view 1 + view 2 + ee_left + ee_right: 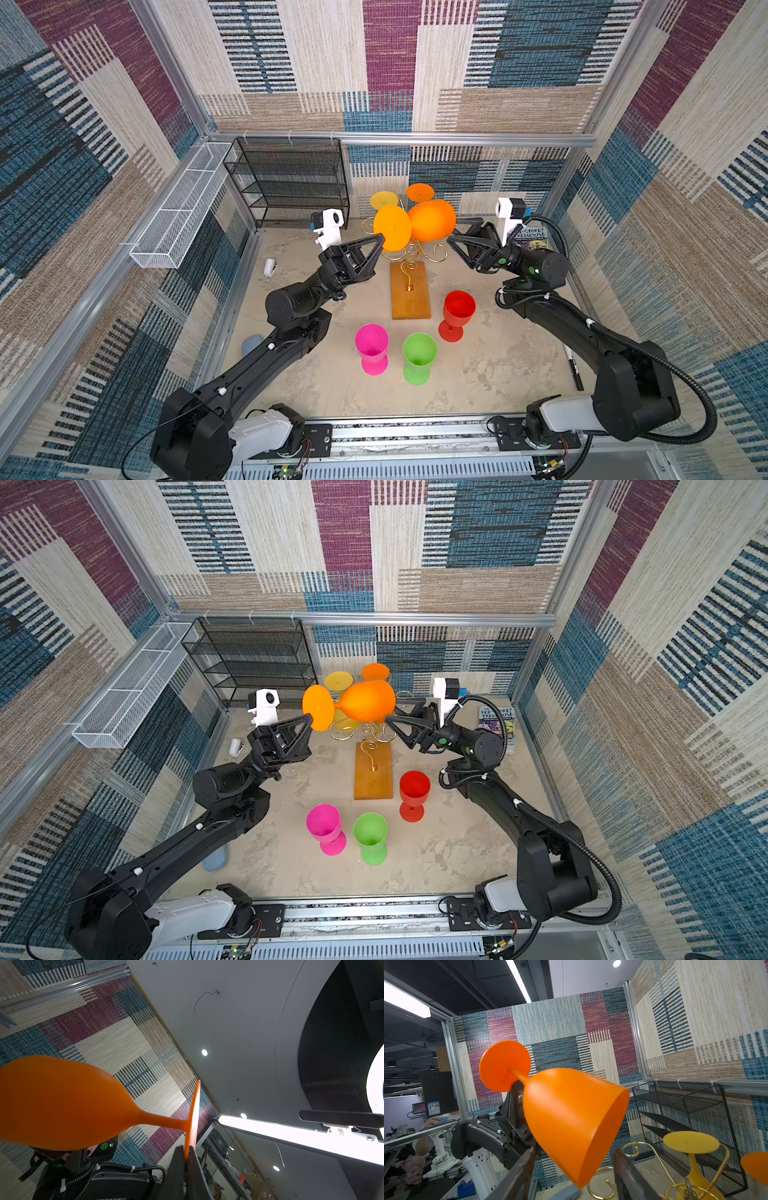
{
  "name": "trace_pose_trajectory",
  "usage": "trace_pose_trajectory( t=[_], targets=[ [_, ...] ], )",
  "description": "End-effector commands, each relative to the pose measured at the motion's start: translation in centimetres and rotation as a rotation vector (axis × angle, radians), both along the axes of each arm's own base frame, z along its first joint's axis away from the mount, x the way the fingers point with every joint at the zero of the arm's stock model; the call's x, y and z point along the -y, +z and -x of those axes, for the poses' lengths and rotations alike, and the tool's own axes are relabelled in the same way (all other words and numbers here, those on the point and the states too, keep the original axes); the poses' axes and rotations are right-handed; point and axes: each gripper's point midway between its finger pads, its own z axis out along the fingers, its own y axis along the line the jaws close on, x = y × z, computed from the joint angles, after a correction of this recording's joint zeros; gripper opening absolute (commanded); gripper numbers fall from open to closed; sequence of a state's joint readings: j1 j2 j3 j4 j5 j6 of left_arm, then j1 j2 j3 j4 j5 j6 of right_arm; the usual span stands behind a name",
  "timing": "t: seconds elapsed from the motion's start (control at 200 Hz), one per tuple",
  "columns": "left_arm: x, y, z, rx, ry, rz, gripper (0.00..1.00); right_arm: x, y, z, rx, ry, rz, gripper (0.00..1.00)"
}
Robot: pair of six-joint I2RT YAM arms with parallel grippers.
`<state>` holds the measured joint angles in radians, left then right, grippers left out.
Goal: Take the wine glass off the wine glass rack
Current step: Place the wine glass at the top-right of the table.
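The orange glass (430, 220) is off the rack (415, 303) — in the air above it, lying sideways. The left claw (186, 1153) is pinched tight on the edge of its foot, which probably leaves the bowl free for the right claw (574, 1149); that one gapes around the bowl's mouth, gripping nothing. Six glasses in all: this one, two hung upside down on the rack — yellow glass (384, 200), second orange glass (419, 192) — and three upright on the tabletop (498, 365): red glass (457, 311), pink glass (372, 347), green glass (419, 355).

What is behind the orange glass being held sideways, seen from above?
The wine glass rack, with a yellow glass and a second orange glass hung foot-up. The held glass covers most of their bowls and some rack arms.
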<state>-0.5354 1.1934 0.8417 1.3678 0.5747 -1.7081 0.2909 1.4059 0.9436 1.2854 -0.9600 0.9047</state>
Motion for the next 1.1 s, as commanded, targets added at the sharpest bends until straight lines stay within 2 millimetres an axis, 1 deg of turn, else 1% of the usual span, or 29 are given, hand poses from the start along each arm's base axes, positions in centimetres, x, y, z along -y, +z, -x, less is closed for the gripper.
trace_pose_trajectory(
  t=[0.0,0.17,0.426,0.546,0.721,1.097],
  targets=[
    [-0.4,0.8,0.4,0.02,-0.001,0.04,0.0,0.3,1.4,2.2,0.114,0.063,-0.029,0.58],
    [-0.2,0.6,0.3,0.008,-0.007,0.041,0.0,0.1,1.2,2.5,0.136,0.099,-0.03,0.52],
    [0.1,0.2,-0.2,-0.014,-0.012,0.038,0.0,0.2,0.3,3.1,0.153,0.153,-0.031,0.46],
    [0.2,0.1,-0.4,-0.018,-0.015,0.036,0.0,0.3,0.2,3.4,0.163,0.166,-0.036,0.44],
    [0.4,-0.2,-0.7,-0.029,-0.018,0.032,0.0,0.5,0.8,4.0,0.191,0.17,-0.052,0.43],
    [0.8,-0.6,-1.4,-0.054,-0.02,0.03,0.0,1.1,2.2,5.8,0.256,0.141,-0.061,0.43]
  ],
)
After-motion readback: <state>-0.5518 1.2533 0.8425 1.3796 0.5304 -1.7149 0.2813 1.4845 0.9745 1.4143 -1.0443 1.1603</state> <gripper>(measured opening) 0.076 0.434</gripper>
